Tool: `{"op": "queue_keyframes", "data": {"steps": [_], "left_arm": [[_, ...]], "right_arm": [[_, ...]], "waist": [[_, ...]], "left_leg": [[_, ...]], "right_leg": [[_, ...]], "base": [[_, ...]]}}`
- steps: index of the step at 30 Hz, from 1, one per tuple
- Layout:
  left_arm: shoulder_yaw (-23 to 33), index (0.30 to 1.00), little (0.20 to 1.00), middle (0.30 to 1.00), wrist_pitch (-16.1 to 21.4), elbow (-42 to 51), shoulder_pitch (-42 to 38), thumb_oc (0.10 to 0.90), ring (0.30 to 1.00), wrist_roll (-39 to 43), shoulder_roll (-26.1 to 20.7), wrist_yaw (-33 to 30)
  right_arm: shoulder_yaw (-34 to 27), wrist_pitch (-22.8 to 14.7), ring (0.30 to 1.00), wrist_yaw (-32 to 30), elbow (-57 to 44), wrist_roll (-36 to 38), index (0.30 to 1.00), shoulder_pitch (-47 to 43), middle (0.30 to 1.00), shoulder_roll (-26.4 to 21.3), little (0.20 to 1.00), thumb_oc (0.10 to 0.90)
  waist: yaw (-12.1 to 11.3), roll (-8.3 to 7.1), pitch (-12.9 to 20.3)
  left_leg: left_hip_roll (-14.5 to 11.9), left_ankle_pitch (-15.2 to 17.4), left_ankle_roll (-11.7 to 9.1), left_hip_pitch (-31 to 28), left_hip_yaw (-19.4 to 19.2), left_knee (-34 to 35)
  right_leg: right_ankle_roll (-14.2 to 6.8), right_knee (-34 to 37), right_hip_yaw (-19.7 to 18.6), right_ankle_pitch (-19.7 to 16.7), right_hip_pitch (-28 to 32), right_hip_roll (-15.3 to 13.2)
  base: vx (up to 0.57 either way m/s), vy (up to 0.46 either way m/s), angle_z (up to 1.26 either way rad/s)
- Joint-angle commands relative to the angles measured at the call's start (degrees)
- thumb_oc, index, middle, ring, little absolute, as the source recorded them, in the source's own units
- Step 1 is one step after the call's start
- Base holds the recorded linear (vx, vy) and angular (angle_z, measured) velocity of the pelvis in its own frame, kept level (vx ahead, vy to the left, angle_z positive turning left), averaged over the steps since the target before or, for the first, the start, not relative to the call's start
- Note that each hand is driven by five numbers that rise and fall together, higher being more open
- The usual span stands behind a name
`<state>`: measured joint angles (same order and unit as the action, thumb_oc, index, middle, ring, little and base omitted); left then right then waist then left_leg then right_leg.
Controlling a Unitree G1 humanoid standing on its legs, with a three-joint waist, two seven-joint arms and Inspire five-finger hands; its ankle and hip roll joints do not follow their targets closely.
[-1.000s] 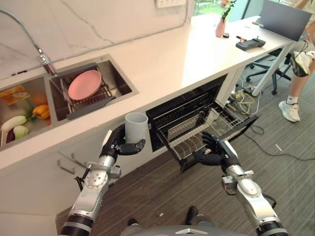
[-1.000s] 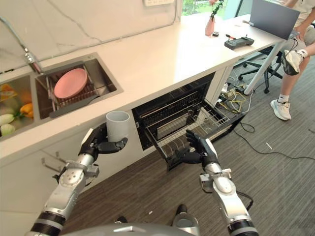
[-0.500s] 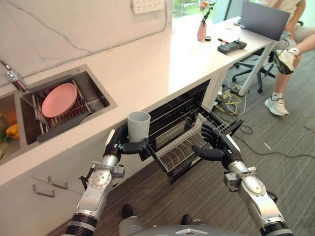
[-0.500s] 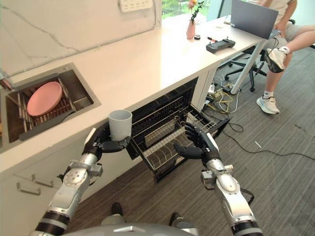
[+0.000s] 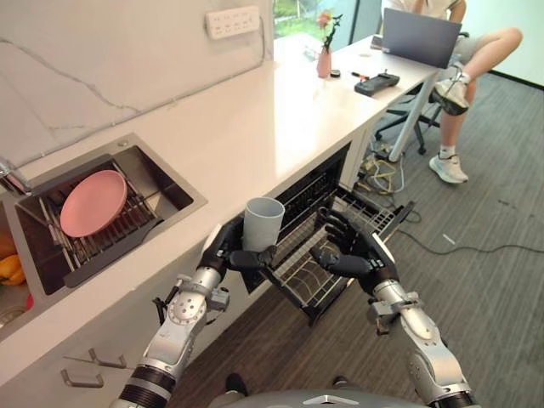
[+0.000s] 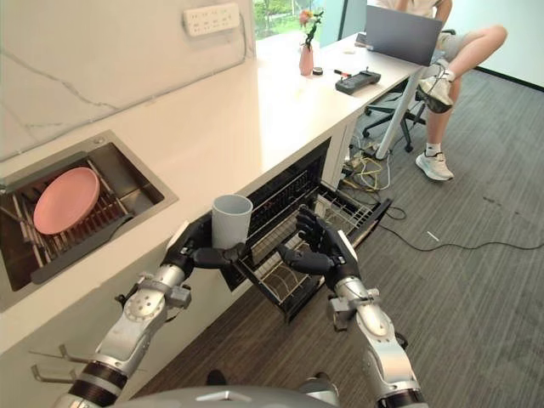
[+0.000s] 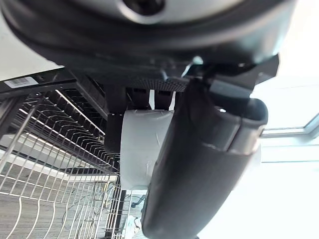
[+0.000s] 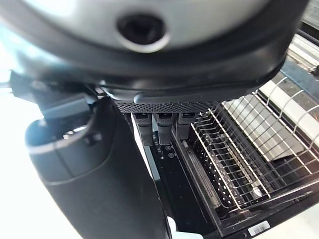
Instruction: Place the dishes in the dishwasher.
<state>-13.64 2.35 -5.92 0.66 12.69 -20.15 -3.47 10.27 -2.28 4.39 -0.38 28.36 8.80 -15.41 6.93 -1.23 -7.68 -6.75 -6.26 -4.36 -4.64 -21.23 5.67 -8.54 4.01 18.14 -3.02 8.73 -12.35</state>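
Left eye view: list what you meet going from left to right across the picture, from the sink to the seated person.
Pink plate in the sink → left hand → grey cup → right hand → laptop → person.

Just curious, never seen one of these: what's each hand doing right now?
Left hand: closed around the grey cup.
Right hand: open, fingers spread, holding nothing, above the dishwasher rack.

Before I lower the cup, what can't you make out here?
- Cup inside: eye views look from the side, rim hides it.
- Lower part of the cup: left hand covers it.
- Rack front: right hand hides it.
- Dishwasher depths: dark under the counter.
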Motion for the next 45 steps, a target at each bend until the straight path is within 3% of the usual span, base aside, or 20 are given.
{"op": "queue_keyframes", "data": {"steps": [1,6,11,13,21,24,35,40,45], "left_arm": [[-0.05,0.3,0.3,0.3,5.21,-1.05,-12.13,0.4,0.3,-5.11,0.89,-5.72],[-6.69,0.3,0.3,0.3,2.92,-7.92,-21.38,0.4,0.3,-10.7,4.54,-14.86],[-11.08,0.3,0.3,0.3,2.35,-12.81,-28.95,0.4,0.3,-13.98,7.05,-21.1],[-13.41,0.3,0.3,0.3,1.16,-16.19,-33.19,0.4,0.3,-14.92,9.45,-26.22],[-18.12,0.3,0.3,0.3,-1.91,-15.57,-32.4,0.4,0.3,-18.73,12.02,-31.57],[-20.11,0.3,0.3,0.3,-3.5,-17.41,-33.9,0.4,0.3,-19.04,13.76,-36.74],[-22.24,0.3,0.3,0.3,-5.76,-18.73,-33.98,0.4,0.3,-17.45,15.5,-38.77],[-22.79,0.3,0.3,0.3,-5.88,-19.76,-34.74,0.4,0.3,-16.29,16.15,-38.27],[-22.82,0.3,0.3,0.3,-5.17,-20.87,-35.69,0.4,0.3,-15.65,16.32,-36.41]], "right_arm": [[1.41,-3.98,0.9,-1.3,-7.96,8.55,0.9,-5.01,0.9,0.95,0.9,0.8],[8.82,-3.66,0.9,-6.99,-11.01,15.5,0.9,-9.46,0.9,2.46,0.9,0.8],[13.03,-4.64,0.9,-11.76,-12.18,14.96,0.9,-15.34,0.9,2.79,0.9,0.8],[14.9,-6.29,0.9,-17.9,-10.55,13.43,0.9,-21.52,0.9,5.43,0.9,0.8],[15.6,-9.17,0.9,-31.48,-6.56,7.2,0.9,-28.48,0.9,11.43,0.9,0.8],[15.85,-11.15,0.9,-38.55,-5.53,4.64,0.9,-29.06,0.9,13.97,0.9,0.8],[14.14,-13.04,0.9,-49.33,1.37,7.87,0.9,-33.41,0.9,19.65,0.9,0.8],[14.19,-12.38,0.9,-49.92,4.69,8.28,0.9,-35.16,0.9,20.71,0.9,0.8],[14.97,-9.4,0.9,-47.27,9.09,4.94,0.9,-35.43,0.9,19.55,0.9,0.8]], "waist": [[-1.06,1.45,3.1],[-0.54,1.09,3.44],[-0.29,1.22,3.4],[-0.11,1.61,3.41],[-1.52,2.02,3.67],[-2.33,2.07,3.81],[-3.96,2.29,4.32],[-4.31,2.29,4.38],[-4.38,2.15,4.38]], "left_leg": [[-0.67,7.83,-0.04,-6.04,-1.48,-0.67],[-0.15,8.12,0.36,-6.71,-2.82,-0.67],[0.02,8.05,0.48,-6.67,-2.74,-0.67],[0.1,8.05,0.61,-6.72,-2.77,-0.67],[-0.06,7.83,0.59,-6.22,-1.31,-0.67],[-0.36,7.31,0.39,-5.8,-0.46,-0.67],[-0.53,7.11,0.11,-5.59,0.64,-0.67],[-0.6,6.96,0.12,-5.42,0.85,-0.67],[-0.67,6.98,0.04,-5.31,1.03,-0.67]], "right_leg": [[-2.67,-3.51,-0.36,1.71,-4.8,-2.19],[-3.07,-2.65,-1.38,0.66,-5.19,-2.32],[-3.13,-2.6,-1.2,0.35,-5.34,-2.55],[-3.15,-2.37,-1.15,0.06,-5.38,-2.66],[-2.79,-1.66,1.27,-0.08,-3.89,-2.77],[-2.5,-1.45,2.68,0.0,-3.16,-2.67],[-2.11,-0.62,4.41,-0.02,-1.67,-2.47],[-2.02,-0.59,4.61,0.04,-1.6,-2.43],[-1.9,-0.53,4.75,0.2,-1.43,-2.32]], "base": [[0.0,0.006,-0.3],[-0.01,-0.001,-0.24],[-0.02,-0.003,-0.08],[-0.01,0.003,-0.03],[0.0,-0.002,0.02],[0.0,-0.019,0.19],[0.0,-0.003,0.1],[0.0,0.0,0.0],[0.0,0.0,0.0]]}}
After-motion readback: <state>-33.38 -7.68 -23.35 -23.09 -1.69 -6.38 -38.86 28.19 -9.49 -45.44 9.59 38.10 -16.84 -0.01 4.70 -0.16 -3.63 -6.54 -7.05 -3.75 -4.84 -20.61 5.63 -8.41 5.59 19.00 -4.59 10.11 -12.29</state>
